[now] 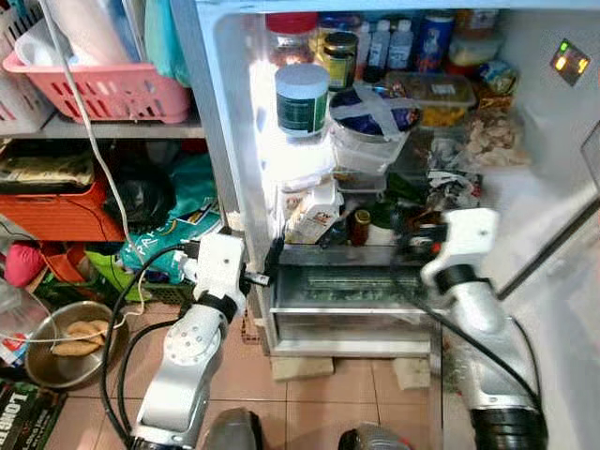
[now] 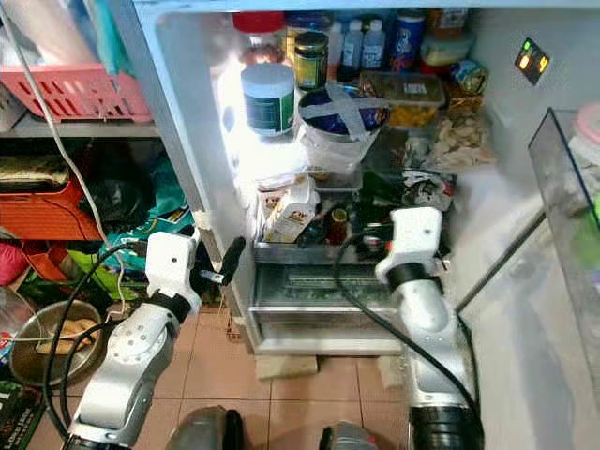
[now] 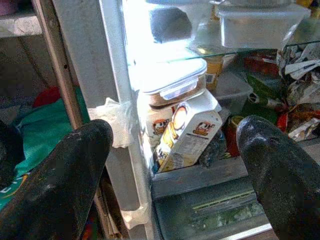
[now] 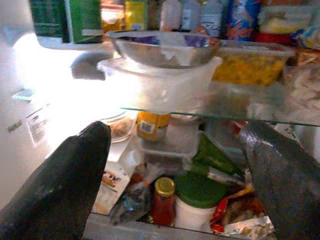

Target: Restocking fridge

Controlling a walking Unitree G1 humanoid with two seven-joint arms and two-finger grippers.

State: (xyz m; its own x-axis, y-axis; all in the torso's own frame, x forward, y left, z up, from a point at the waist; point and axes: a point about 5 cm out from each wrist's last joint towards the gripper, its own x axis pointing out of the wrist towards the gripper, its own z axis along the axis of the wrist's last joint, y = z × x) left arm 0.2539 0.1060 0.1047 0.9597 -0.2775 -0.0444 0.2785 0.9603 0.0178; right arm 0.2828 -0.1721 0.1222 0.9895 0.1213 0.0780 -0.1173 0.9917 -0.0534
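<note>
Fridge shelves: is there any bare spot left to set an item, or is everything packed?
Mostly packed. The glass shelf is bare only near the lit left wall, beside the stacked tubs. Below, the milk carton, gold-capped bottle and green lid crowd the lower shelf. Both the left gripper and right gripper hang open in front.

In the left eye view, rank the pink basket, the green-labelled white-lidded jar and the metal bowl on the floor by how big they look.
1. pink basket, largest as shown, though cut off by the frame.
2. metal bowl.
3. green-labelled jar.
The bowl sits nearer the camera, so its true size against the jar is unsure.
</note>
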